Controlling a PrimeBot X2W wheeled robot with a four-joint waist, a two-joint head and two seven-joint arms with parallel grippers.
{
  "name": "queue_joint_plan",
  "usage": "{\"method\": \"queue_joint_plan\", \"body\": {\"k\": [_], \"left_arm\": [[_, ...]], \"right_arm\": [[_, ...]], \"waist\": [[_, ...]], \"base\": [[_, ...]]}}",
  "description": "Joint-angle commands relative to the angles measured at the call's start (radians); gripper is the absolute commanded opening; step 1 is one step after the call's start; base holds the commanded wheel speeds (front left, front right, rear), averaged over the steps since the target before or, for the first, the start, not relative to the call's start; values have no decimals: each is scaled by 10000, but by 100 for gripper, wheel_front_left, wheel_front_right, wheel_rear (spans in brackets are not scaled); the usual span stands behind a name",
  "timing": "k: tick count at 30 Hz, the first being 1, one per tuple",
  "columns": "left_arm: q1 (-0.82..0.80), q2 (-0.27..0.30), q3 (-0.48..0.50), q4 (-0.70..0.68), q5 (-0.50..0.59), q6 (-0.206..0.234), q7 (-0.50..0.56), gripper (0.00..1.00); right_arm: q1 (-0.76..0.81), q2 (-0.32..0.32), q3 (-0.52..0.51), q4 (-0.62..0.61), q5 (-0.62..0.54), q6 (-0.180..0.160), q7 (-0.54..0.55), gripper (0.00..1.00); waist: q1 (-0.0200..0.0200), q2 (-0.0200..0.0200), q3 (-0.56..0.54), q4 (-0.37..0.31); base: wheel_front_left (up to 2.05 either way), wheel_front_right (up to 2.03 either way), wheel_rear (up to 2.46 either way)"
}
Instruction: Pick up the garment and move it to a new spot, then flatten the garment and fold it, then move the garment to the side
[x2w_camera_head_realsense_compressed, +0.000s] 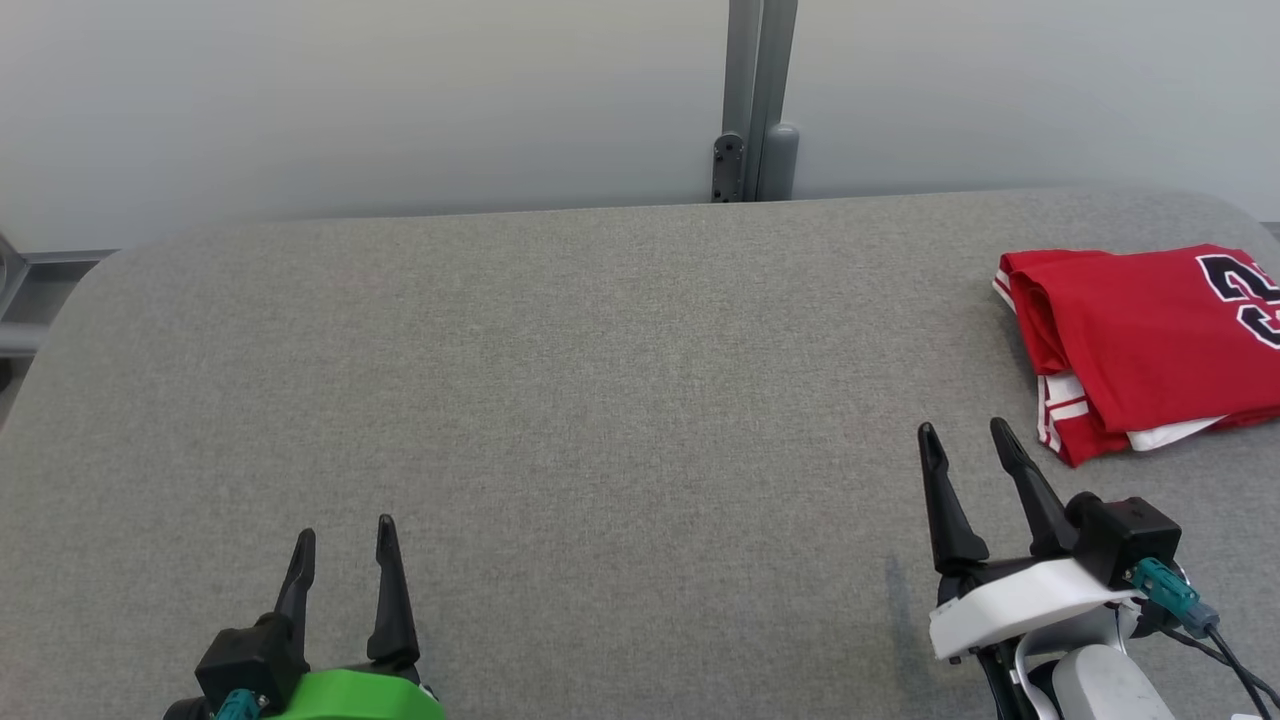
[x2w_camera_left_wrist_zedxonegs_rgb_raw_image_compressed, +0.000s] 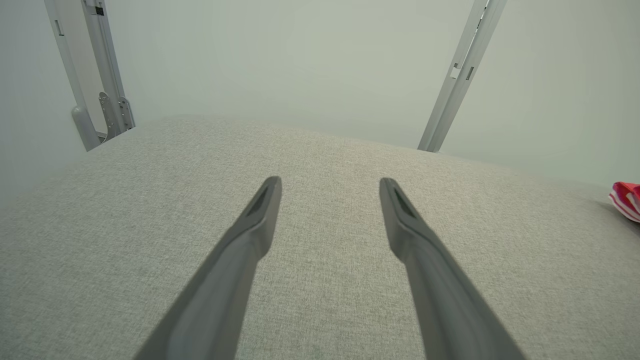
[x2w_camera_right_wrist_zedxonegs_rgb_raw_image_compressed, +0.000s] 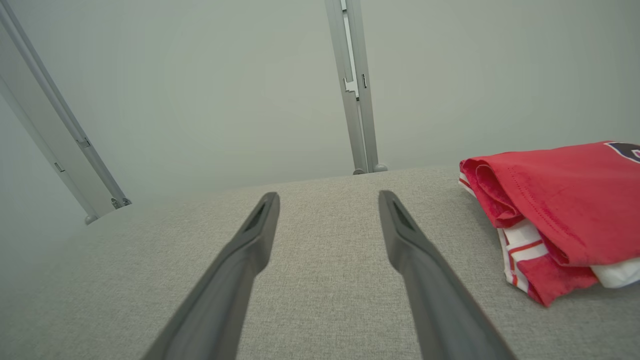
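Note:
The garment is a red jersey with white trim and a dark number, lying folded at the right edge of the grey table. In the right wrist view the garment lies to the right of my fingers; a corner of the garment peeks in at the far right of the left wrist view. My right gripper stands open just left of the jersey, apart from it, with nothing between its fingers. Open and holding nothing too, my left gripper hovers near the front left of the table.
A grey metal post rises behind the table's far edge against a pale wall. The table's rounded back corners show at left and right. Slanted metal rails stand behind the table in the wrist views.

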Motion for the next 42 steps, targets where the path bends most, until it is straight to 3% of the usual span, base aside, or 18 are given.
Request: {"method": "queue_joint_plan", "body": {"k": [1, 6, 7, 11, 42], "left_arm": [[-57, 51, -8, -4, 65, -43, -27, 100], [-79, 88, -71, -53, 67, -121, -27, 100], [-13, 34, -73, -47, 33, -98, 3, 0], [67, 3, -71, 252, -130, -116, 106, 0], [-629, -86, 942, 419, -4965, -811, 1503, 0]], "right_arm": [[103, -24, -23, -28, -39, -11, -26, 100], [127, -24, 27, 59, -59, -11, -26, 100], [41, 0, 21, 54, -18, 0, 0, 0], [173, 39, 22, 305, 156, 0, 44, 0], [-73, -142, -544, 330, 5418, -2, 1307, 0]], "waist": [[0, 0, 6, 12], [0, 0, 18, 41], [0, 0, 19, 40], [0, 0, 20, 36], [0, 0, 19, -107]], "base": [[0, 0, 0], [0, 0, 0], [0, 0, 0], [0, 0, 0], [0, 0, 0]]}}
